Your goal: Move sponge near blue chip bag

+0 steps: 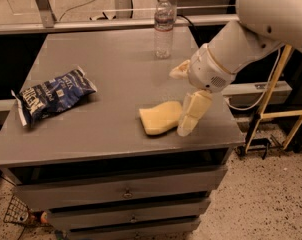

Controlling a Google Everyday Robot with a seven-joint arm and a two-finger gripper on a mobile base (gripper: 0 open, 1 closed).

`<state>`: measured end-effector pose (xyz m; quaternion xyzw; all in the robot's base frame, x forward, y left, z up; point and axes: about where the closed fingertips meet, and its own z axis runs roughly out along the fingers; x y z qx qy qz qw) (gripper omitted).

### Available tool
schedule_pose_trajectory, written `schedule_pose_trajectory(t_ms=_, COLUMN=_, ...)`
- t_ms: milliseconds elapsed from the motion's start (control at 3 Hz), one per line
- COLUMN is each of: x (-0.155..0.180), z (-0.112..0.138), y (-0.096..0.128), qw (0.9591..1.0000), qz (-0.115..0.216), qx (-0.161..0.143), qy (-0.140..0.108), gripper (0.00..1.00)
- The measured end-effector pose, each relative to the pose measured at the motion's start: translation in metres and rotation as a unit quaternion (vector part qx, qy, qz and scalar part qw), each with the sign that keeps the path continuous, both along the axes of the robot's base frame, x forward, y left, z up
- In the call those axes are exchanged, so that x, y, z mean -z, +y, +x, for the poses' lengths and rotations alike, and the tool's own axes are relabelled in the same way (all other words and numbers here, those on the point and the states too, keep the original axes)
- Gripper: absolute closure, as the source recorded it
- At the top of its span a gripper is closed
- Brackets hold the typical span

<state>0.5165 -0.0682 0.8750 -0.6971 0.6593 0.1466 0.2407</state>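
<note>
The gripper hangs low over the near right part of the grey cabinet top, and its two cream fingers are spread well apart with nothing between them. One finger points down with its tip just at the right end of the sponge, close enough that I can't tell whether it touches. The other finger sticks out to the left, higher up and clear of the surface. Behind them the white arm slants up and off to the far right.

The sponge lies flat on the top, near the front edge and right of centre. The blue chip bag lies flat too, over at the left side of the top, well apart from the sponge, with bare grey surface between them. A clear water bottle stands upright toward the far edge, beyond the gripper. Below the top are closed drawers, and a yellow metal frame stands on the speckled floor to the right.
</note>
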Motion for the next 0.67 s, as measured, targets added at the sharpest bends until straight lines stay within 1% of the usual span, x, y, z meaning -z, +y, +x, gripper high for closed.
schedule_pose_trajectory(t_ms=333, x=0.028, z=0.005, y=0.003, qw=0.9997, qz=-0.011, qx=-0.003, qy=0.022, gripper=0.00)
schedule_pose_trajectory(t_ms=667, x=0.045, z=0.007, y=0.004, qw=0.9992, qz=-0.020, qx=-0.005, qy=0.034, gripper=0.12)
